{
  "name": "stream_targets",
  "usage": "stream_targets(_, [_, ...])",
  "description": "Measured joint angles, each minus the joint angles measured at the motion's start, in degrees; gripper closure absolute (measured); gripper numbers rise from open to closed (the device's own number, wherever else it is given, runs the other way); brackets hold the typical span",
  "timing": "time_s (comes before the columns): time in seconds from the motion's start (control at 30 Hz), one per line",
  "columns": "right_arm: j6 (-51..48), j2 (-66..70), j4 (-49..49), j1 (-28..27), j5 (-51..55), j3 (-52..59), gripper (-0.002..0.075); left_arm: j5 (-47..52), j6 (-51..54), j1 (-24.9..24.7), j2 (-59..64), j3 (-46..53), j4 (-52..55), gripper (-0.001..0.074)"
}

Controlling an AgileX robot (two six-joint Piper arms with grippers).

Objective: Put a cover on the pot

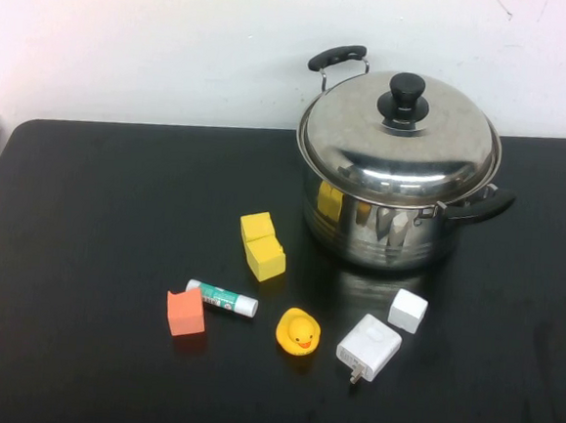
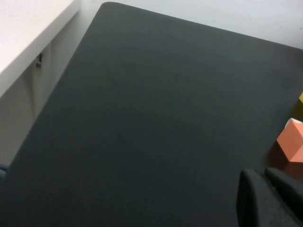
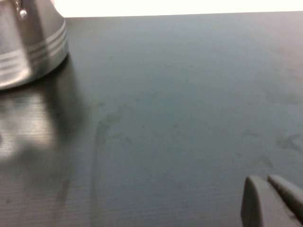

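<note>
The shiny steel pot (image 1: 380, 229) with two black side handles stands at the back right of the black table. A domed steel lid (image 1: 399, 137) with a black knob (image 1: 404, 99) rests on top of it, sitting a little tilted. The pot's lower wall also shows in the right wrist view (image 3: 28, 52). Neither arm shows in the high view. My left gripper (image 2: 265, 182) is shut and empty above the table's left part, near the orange block (image 2: 292, 139). My right gripper (image 3: 265, 187) is shut and empty over bare table, away from the pot.
In front of the pot lie two yellow blocks (image 1: 263, 246), an orange block (image 1: 186, 313), a glue stick (image 1: 222, 298), a yellow rubber duck (image 1: 298, 331), a white charger (image 1: 368, 348) and a small white cube (image 1: 408, 310). The table's left edge (image 2: 61, 85) drops off beside a white wall.
</note>
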Motion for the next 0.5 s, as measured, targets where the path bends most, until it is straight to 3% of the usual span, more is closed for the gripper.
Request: stream_targets(0.5, [0.0,0.0,0.0,0.0,0.0,0.0,0.0728,0.0,2.9,-3.9,0.0,0.0,0.6,0.0736])
